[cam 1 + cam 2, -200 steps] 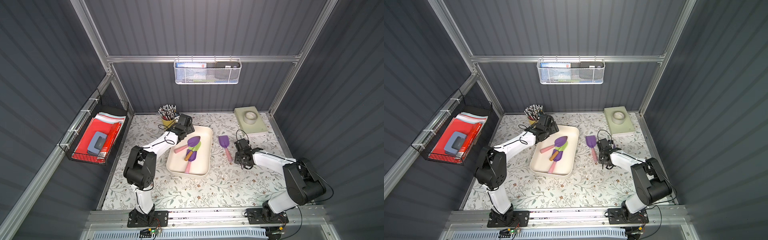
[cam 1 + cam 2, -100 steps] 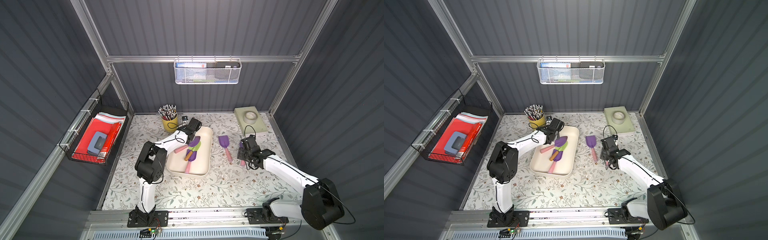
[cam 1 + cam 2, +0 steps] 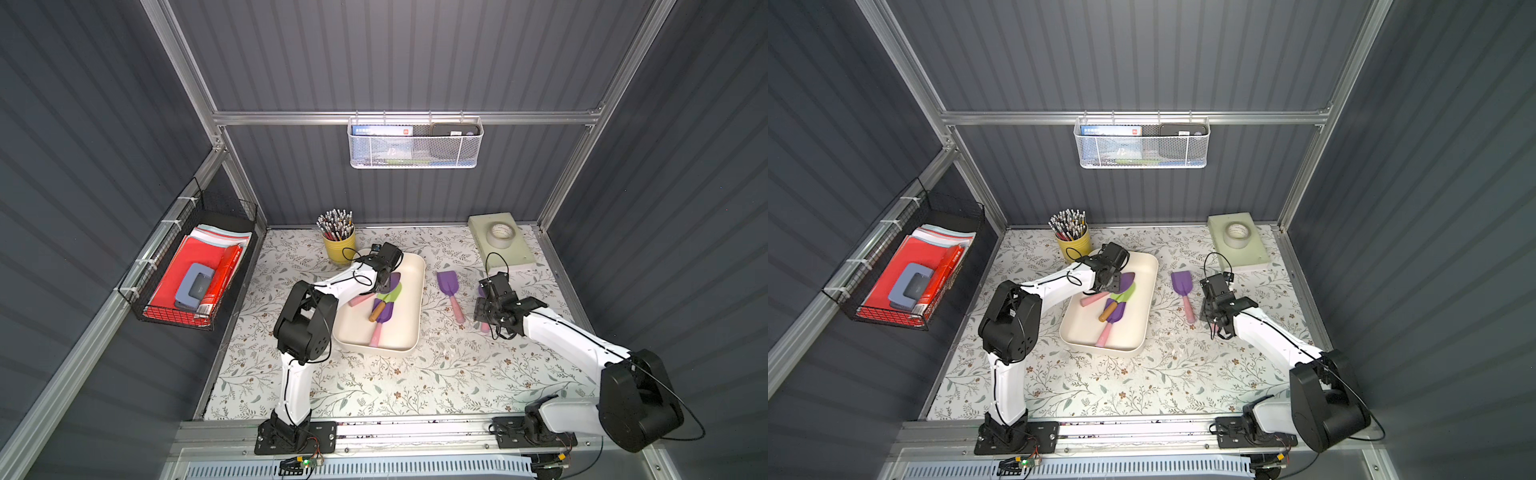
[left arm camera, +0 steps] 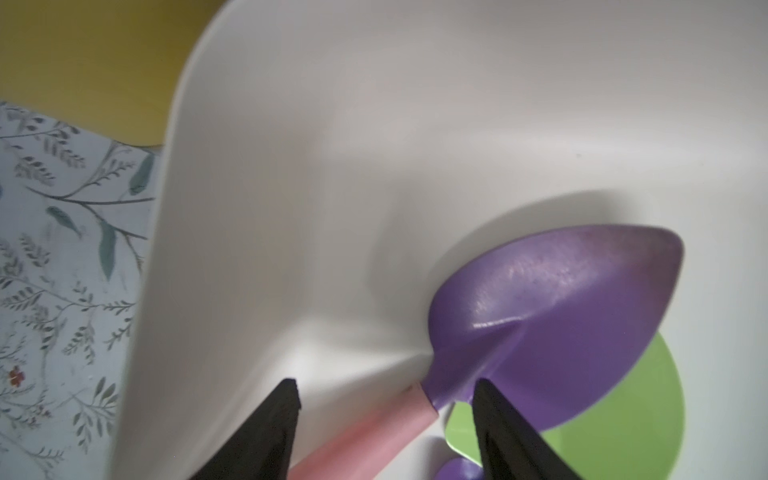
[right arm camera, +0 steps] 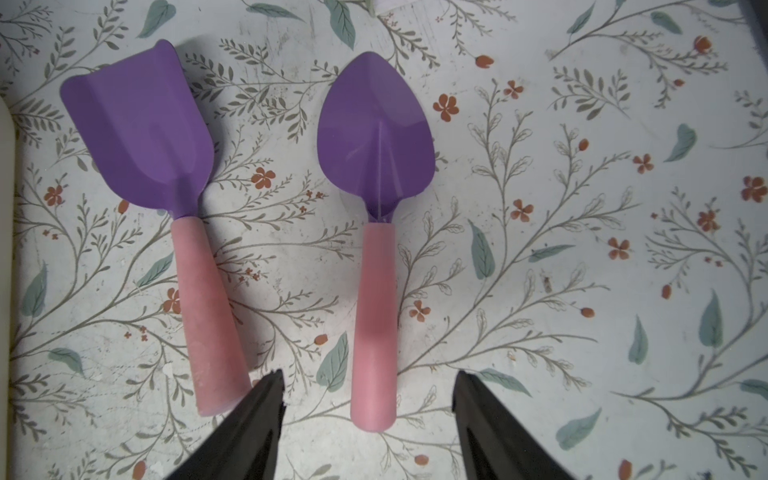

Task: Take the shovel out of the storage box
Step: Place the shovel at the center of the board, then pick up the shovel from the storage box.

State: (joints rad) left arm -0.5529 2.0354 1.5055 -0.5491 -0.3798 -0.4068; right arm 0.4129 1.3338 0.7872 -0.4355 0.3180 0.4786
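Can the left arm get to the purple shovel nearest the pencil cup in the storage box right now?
Probably yes: the left gripper has its fingers open astride the neck of the purple shovel inside the storage box, with nothing lying over it.

The left arm (image 3: 297,386) and right arm (image 3: 573,343) are formed of white links joined by bulky black joint housings (image 3: 303,330). Black screwed base plates (image 3: 295,440) are seen at six o'clock. Thin black cables (image 3: 497,253) are looped at the wrists. Fingers (image 5: 245,428) are tapered, matte black.
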